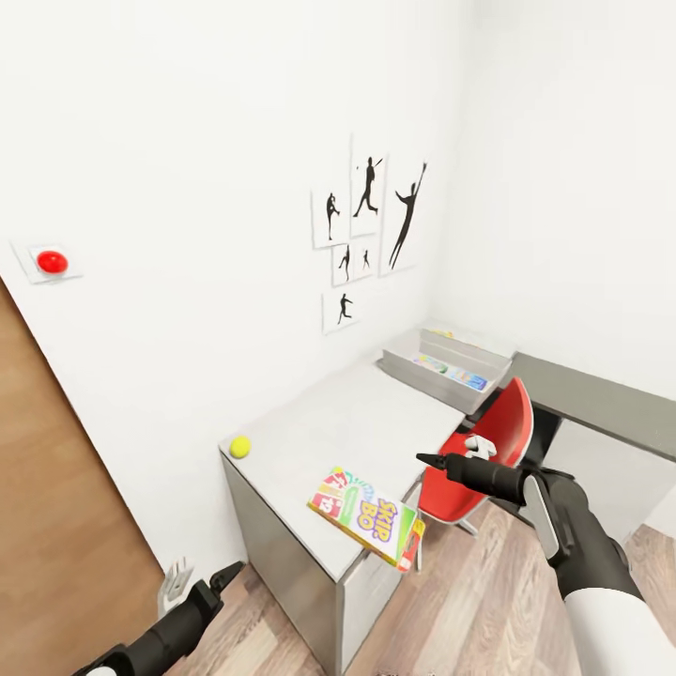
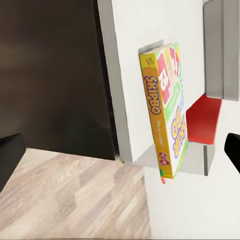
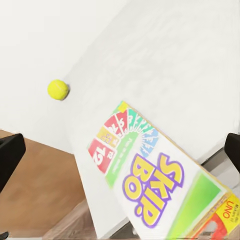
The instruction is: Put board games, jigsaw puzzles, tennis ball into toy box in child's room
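On the table (image 1: pixel 376 422) we see the toy box (image 1: pixel 451 368) far beyond our fingers. The Skip-Bo game (image 1: pixel 366 514) overhangs the near edge below our wide, empty right gripper (image 1: pixel 427 459), probably awaiting pickup; left gripper (image 1: pixel 230 573) empty, low. Tennis ball (image 1: pixel 240 447) beyond.

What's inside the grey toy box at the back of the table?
The toy box on the table shows colourful flat things lying inside, blue and green. They look too small to name. Its near wall hides the rest of the bottom.
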Robot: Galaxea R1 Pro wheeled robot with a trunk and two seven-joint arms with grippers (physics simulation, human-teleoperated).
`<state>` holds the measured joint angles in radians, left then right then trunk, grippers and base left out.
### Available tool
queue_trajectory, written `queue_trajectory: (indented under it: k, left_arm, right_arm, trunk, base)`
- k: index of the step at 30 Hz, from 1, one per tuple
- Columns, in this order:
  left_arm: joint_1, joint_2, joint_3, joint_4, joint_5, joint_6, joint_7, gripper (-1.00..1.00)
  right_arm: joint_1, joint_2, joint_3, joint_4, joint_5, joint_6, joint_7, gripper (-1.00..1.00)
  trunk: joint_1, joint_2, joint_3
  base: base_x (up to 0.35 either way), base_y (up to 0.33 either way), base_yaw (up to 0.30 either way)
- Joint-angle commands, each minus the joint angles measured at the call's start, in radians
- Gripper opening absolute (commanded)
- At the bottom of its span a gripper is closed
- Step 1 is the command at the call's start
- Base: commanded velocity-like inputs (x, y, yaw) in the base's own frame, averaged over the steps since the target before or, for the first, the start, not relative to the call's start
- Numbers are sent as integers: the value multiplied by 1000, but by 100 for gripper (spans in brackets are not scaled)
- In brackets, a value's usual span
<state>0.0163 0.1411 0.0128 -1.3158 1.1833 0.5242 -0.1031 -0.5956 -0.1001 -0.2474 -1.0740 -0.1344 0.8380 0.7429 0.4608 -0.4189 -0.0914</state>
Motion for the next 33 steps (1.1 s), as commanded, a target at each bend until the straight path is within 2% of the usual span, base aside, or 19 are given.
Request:
queue_trajectory:
  k: [1, 13, 33]
  left_arm:
    - [0, 0, 1, 3, 4, 5, -1, 100]
    - [-4, -1, 0, 26, 4, 4, 0, 100]
    - [-10, -2, 1, 70, 4, 2, -1, 100]
  right_arm:
    - [-1, 0, -1, 0, -8, 7, 0, 100]
    - [-1, 0, -5, 0, -25, 6, -2, 100]
    - [1, -2, -6, 0, -91, 7, -3, 100]
  trunk:
    - [1, -2, -2]
    - [1, -2, -2]
    - [1, -2, -2]
  base:
    - [0, 188, -280]
    - [0, 84, -155]
    - [0, 11, -22]
